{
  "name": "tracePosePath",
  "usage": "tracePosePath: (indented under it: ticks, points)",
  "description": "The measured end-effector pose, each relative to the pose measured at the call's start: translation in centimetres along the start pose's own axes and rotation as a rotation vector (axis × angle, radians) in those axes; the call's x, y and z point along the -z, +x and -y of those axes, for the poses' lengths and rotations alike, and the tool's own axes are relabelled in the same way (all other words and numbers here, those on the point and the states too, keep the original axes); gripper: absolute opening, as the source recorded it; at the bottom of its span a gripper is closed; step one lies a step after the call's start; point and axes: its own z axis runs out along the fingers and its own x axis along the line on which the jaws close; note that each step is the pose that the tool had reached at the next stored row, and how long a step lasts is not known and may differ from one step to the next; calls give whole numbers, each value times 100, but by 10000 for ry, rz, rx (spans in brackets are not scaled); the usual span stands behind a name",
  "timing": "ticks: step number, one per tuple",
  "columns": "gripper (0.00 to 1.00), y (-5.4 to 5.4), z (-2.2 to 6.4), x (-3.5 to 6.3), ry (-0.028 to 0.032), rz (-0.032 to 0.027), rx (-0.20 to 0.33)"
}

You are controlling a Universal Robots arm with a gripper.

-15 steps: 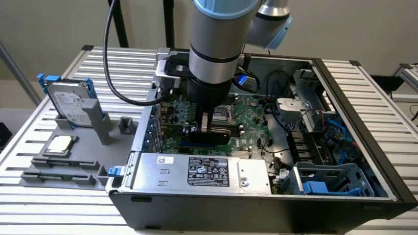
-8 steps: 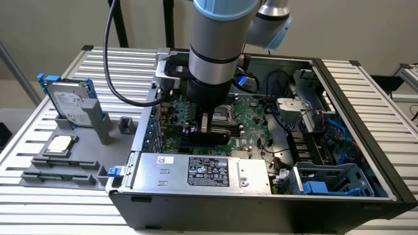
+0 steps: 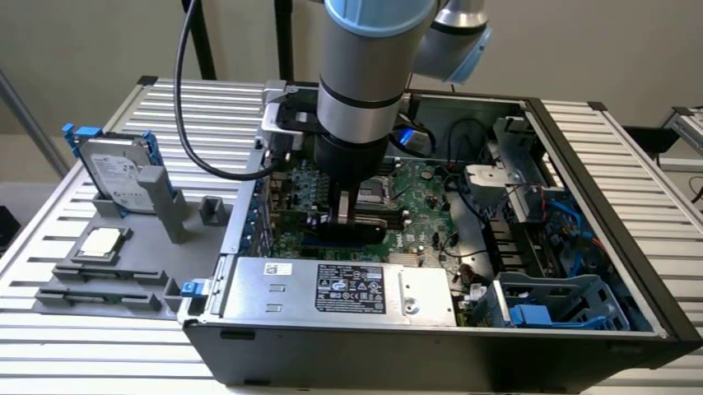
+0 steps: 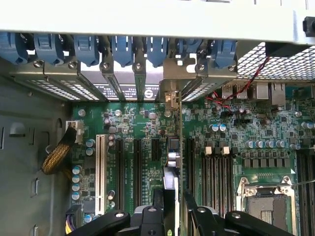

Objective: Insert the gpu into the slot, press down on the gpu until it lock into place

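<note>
Claw (image 3: 345, 216) down inside the open computer case (image 3: 439, 362), clamped on the gpu (image 3: 368, 230), one finger on each flat side. Gpu black, standing up on its thin edge, low over the green board (image 3: 423, 185), near the middle of the case.

From the gpu in the exterior view: silver power box (image 3: 341, 288) at 6 o'clock, just beside; blue cage (image 3: 549, 300) at 4 o'clock; gray tray (image 3: 110, 280) with a hard drive (image 3: 115, 173) at 9 o'clock, outside the case.

In the wrist view, fingers (image 4: 199, 219) hugging the gpu between long black slots (image 4: 135, 162). Cannot tell whether pushed all the way into the slot, hidden under it.
</note>
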Motion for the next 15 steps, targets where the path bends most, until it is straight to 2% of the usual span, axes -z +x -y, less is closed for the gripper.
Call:
tracePosePath:
  ticks: [9,15]
  points:
    - [26,1,-4,-12,-41,0,-5]
    - [26,-4,-3,-16,-46,7,6]
